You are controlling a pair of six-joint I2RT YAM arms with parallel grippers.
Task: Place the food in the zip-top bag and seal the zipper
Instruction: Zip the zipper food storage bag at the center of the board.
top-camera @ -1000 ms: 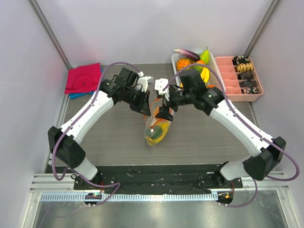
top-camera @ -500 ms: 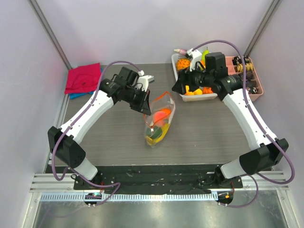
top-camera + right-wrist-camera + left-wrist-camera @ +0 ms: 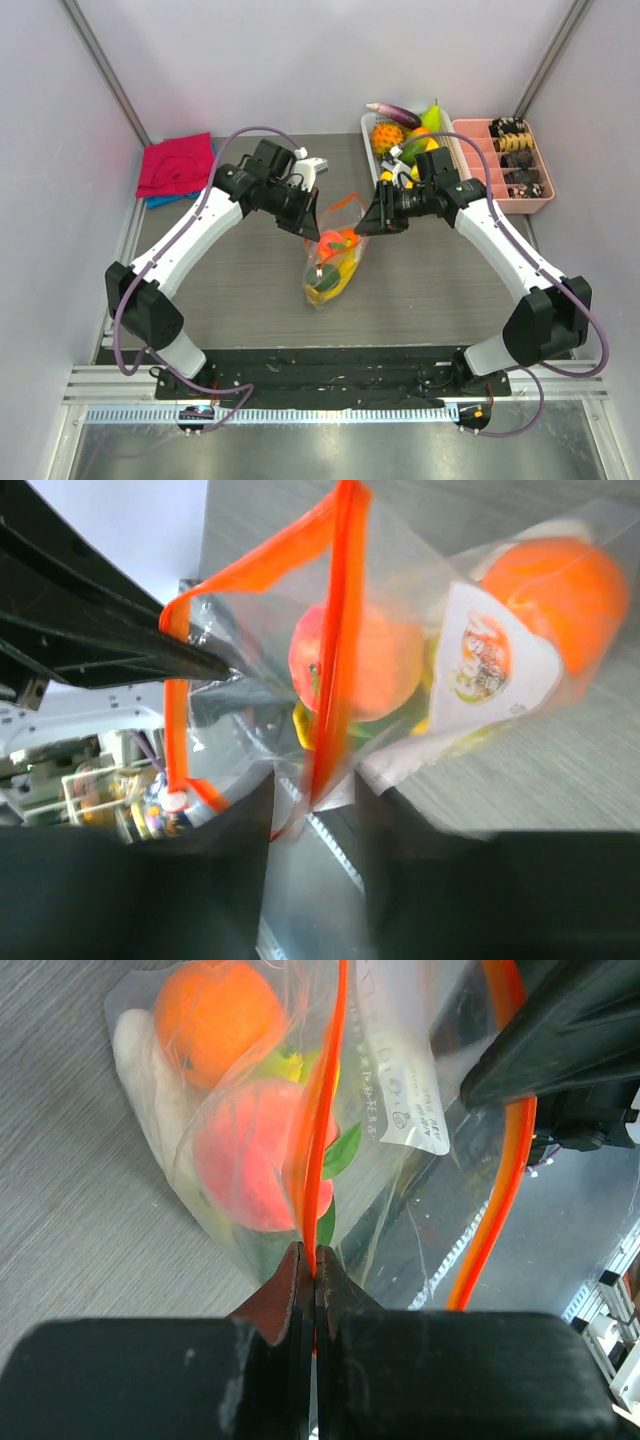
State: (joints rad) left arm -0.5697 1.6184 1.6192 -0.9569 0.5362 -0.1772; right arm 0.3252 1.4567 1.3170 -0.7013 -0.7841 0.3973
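plastic zip-top bag looks limp, slippery, weighted by food; its stiffer zipper is the hold: left gripper clenches it at 11 o'clock, right gripper closing, astride it.

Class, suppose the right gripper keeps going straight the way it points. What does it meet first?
Most likely the zipper: the orange strip at the mouth of the bag stands right ahead of the right gripper, its lower end between the open fingers. Depth is unclear from the wrist view.
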